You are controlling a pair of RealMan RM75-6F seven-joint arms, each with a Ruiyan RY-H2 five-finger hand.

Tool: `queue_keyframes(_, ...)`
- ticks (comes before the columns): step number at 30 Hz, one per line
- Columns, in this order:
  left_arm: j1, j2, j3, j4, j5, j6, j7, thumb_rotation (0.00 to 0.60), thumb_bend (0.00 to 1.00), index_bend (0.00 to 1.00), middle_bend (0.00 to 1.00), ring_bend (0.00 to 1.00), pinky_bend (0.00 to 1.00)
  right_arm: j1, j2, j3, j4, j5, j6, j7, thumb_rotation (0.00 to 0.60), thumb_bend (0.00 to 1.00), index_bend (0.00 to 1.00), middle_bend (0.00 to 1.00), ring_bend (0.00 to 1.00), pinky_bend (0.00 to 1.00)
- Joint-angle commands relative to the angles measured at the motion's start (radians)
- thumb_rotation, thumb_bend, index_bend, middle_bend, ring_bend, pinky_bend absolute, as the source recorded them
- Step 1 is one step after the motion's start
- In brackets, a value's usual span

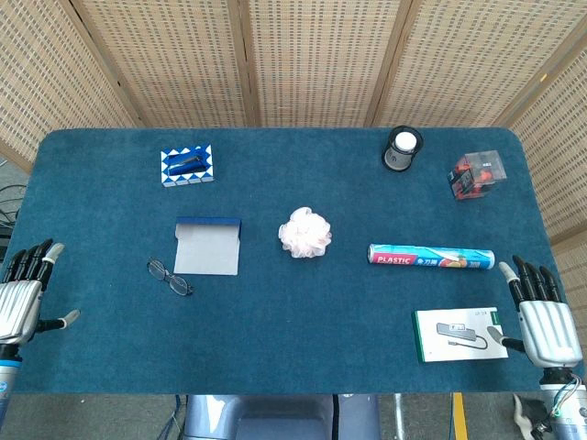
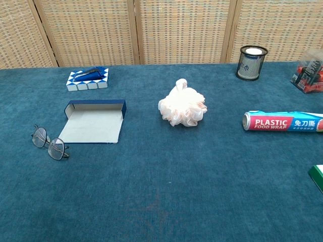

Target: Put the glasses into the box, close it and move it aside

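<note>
glasses [image 2: 49, 143] lying folded on blue cloth table [image 1: 275, 367], just beside near-left corner of box [image 2: 94, 122], not inside it. box lying open, flap flat, pale lining showing. left hand [image 1: 23, 295] hovering at left table edge, fingers spread, holding nothing. right hand [image 1: 543, 318] hovering at right edge, fingers apart, holding nothing, just beside white carton [image 1: 459, 334]. plastic wrap roll [image 2: 282, 121], pink bath pouf [image 2: 182, 110], mesh cup [image 2: 251, 62] sitting well apart from box.
</note>
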Motion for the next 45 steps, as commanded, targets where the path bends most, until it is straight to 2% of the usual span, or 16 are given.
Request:
queue_keyframes(1, 0.001, 0.0, 0.001, 0.0, 0.001, 0.001, 0.001, 0.6, 0.0, 0.0, 0.0, 0.0, 0.0, 0.0, 0.0, 0.0, 0.0, 0.0, 0.001, 0.001, 0.6, 0.0, 0.0, 0.0, 0.0, 0.0)
queue_keyframes(11, -0.002, -0.004, 0.004, 0.005, 0.013, -0.001, -0.001, 0.6, 0.0, 0.0, 0.0, 0.0, 0.0, -0.001, -0.001, 0.0, 0.0, -0.002, 0.002, 0.004, 0.6, 0.0, 0.0, 0.0, 0.0, 0.0)
queue_keyframes(17, -0.035, -0.043, -0.001, 0.045, 0.011, -0.044, 0.03, 0.6, 0.0, 0.01, 0.0, 0.0, 0.0, 0.0, 0.0, 0.0, -0.001, -0.003, 0.002, 0.006, 0.6, 0.0, 0.0, 0.0, 0.0, 0.0)
queue_keyframes(24, -0.11, -0.143, -0.033, 0.179, 0.0, -0.129, 0.009, 0.6, 0.07, 0.15, 0.0, 0.0, 0.0, 0.001, 0.0, -0.002, 0.007, -0.007, -0.001, 0.019, 0.6, 0.0, 0.0, 0.0, 0.0, 0.0)
queue_keyframes(31, -0.209, -0.24, -0.027, 0.344, 0.051, -0.254, -0.043, 0.6, 0.14, 0.27, 0.0, 0.0, 0.0, 0.002, 0.002, -0.002, 0.005, -0.008, -0.004, 0.018, 0.6, 0.0, 0.0, 0.0, 0.0, 0.0)
queue_keyframes(38, -0.292, -0.341, -0.02, 0.475, 0.11, -0.312, -0.045, 0.6, 0.17, 0.33, 0.0, 0.0, 0.0, 0.003, 0.002, -0.002, 0.003, -0.006, -0.006, 0.02, 0.6, 0.0, 0.0, 0.0, 0.0, 0.0)
queue_keyframes(45, -0.335, -0.403, -0.012, 0.529, 0.151, -0.318, -0.024, 0.6, 0.18, 0.36, 0.0, 0.0, 0.0, 0.004, 0.004, -0.003, 0.003, -0.005, -0.009, 0.024, 0.6, 0.0, 0.0, 0.0, 0.0, 0.0)
